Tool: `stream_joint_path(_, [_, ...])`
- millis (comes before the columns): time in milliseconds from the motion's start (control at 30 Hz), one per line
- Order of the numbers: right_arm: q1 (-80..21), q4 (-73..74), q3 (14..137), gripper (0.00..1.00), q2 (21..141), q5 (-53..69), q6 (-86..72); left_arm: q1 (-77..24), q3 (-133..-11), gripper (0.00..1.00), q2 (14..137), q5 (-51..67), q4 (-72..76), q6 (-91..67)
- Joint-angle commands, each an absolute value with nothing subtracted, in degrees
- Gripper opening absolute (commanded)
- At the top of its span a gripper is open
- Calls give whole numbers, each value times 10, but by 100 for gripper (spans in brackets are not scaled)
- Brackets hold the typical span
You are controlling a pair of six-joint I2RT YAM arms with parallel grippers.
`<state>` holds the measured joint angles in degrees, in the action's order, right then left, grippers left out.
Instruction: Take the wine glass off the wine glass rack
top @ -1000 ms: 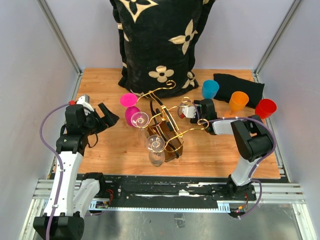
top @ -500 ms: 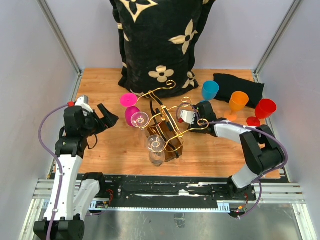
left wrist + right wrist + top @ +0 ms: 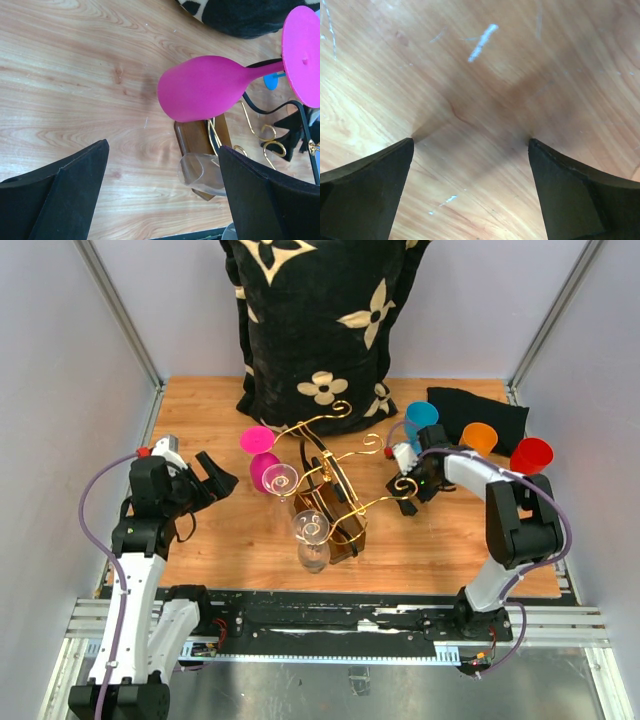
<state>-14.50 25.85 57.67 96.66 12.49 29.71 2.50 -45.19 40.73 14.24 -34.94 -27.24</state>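
1. Here, in the overhead view, the wine glass rack (image 3: pixel 338 502) stands at the centre of the wooden tabletop (image 3: pixel 200 410). Its gold scroll arms spread left and right above a dark base.
2. A clear wine glass (image 3: pixel 280 480) sits left of centre under one scroll arm, and I judge that it hangs there. A second clear glass (image 3: pixel 311 529) is at lower centre, in front of the base.
3. A pink glass (image 3: pixel 262 456) is just beside the rack at its upper left. I cannot tell whether it hangs or stands.
4. My right end effector (image 3: pixel 412 495) is low, right of centre, just beside the rack's right scroll arm. In its wrist view the fingers are spread wide with only bare wood between them, so it holds nothing.
5. My left end effector (image 3: pixel 222 480) is at the left of the frame, also spread wide and empty, pointing toward the pink glass and the rack.
6. I judge the step in hand to be the approach. Neither end effector has a glass, and both clear glasses are at the rack.
7. The next move calls for bringing open fingers around one clear glass and closing gently. The foot should then slide out along the wire arm toward its open end. Pulling straight down could tip the rack or knock the pink glass.
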Motion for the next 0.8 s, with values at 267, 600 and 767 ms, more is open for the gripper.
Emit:
stream_joint_path(267, [-24, 414, 572, 99, 803, 242, 31, 27, -457, 97, 417, 138, -356, -257])
stream_joint_path(600, [-236, 619, 844, 99, 632, -446, -139, 26, -453, 97, 423, 126, -350, -264])
stream_joint_path(767, [-355, 667, 1005, 98, 746, -450, -115, 27, -450, 96, 424, 111, -336, -283])
